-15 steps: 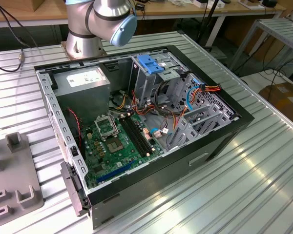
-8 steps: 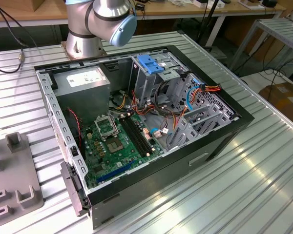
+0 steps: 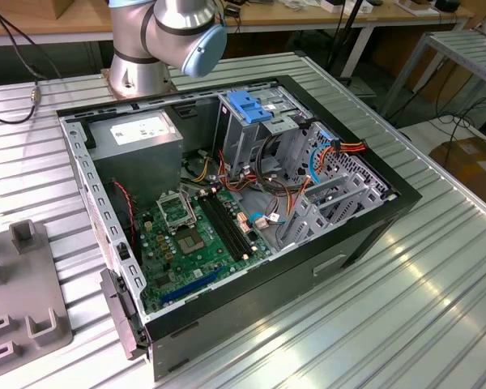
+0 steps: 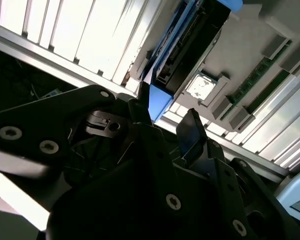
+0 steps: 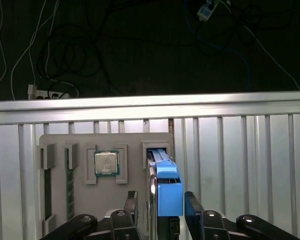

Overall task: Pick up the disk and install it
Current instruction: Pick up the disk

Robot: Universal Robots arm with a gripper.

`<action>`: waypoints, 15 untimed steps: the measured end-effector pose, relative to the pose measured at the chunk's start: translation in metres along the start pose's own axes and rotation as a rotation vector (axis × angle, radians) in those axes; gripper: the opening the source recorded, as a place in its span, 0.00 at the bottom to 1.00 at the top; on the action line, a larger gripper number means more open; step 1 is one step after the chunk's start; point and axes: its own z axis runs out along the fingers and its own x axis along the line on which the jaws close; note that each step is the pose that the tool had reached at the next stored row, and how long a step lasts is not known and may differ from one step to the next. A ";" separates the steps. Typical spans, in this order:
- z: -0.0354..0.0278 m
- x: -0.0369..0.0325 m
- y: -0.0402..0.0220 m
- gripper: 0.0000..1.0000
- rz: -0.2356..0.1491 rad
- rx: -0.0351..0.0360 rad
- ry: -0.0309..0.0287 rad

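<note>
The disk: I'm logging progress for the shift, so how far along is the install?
Done: the approach; in the first wrist view the gripper straddles the disk. In hand: the grasp; the disk stands in its slot on the grey tray, gaps beside both fingers, nothing clamped. Left: lifting it and fitting it into the open computer case.

arm [image 3: 166,36]: grey jointed segments, pale blue end cap, standing upright on its base in the exterior view | gripper [image 5: 161,199]: black, two-finger, screw-fastened linkages seen in both wrist views | fingers [image 5: 131,202]: spread apart, tips level, clear gap between the two
</note>
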 end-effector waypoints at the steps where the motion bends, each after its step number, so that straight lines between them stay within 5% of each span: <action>1: 0.0007 0.0000 0.0000 0.50 0.000 0.0000 -0.0001; 15: 0.0185 0.0001 0.0015 0.50 0.000 0.0000 -0.0007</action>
